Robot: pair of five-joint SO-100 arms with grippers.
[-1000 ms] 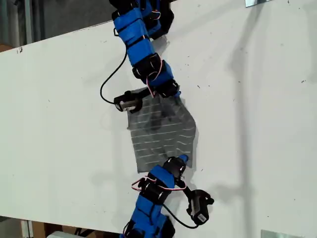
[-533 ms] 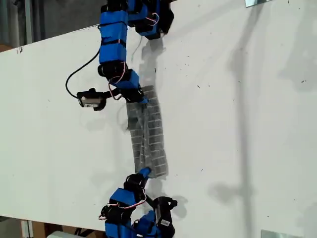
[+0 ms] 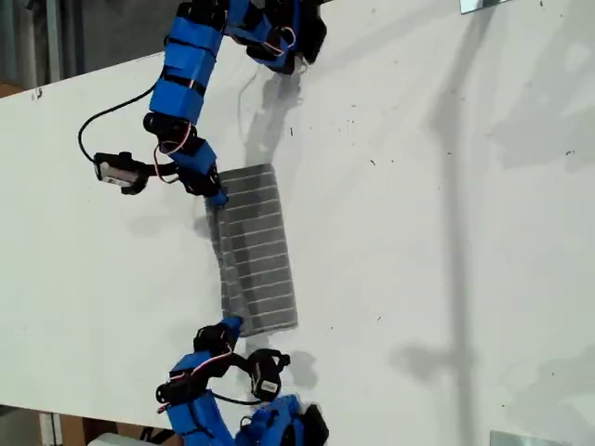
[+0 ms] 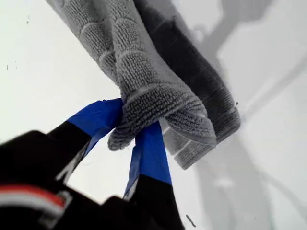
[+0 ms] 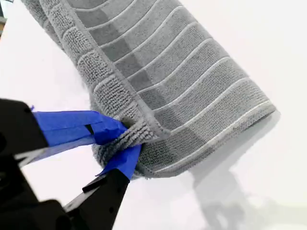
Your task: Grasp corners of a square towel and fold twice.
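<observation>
A corner [image 4: 120, 139] of the towel [image 4: 144, 72] is being pinched by my first gripper [image 4: 130, 122]. The blue jaws are being pressed together on the cloth, and the cloth is being bunched up between them. More than one layer seems to be caught there.

Another corner [image 5: 127, 136] is being pinched by my second gripper [image 5: 125, 140]. Its jaws are also being squeezed together on the cloth. Here the towel is being shown doubled over, with the white stripes on top and a soft rounded fold along one side.

In the exterior view, the towel is being laid on the white table [image 3: 446, 186] as a long, narrow strip, a little to the exterior view's left of the middle. One end is being held by the lower arm [image 3: 200, 372] and the other end by the upper arm [image 3: 186, 84]. Which arm is the first and which is the second cannot be told from the wrist views.

The first fold is still being made, though the square is being seen as a strip with two layers. It is not yet being let go, and one long edge is being lifted a little off the table. The second fold is judged to be left: one short end is to be brought over to the other, so that a small square is made.
</observation>
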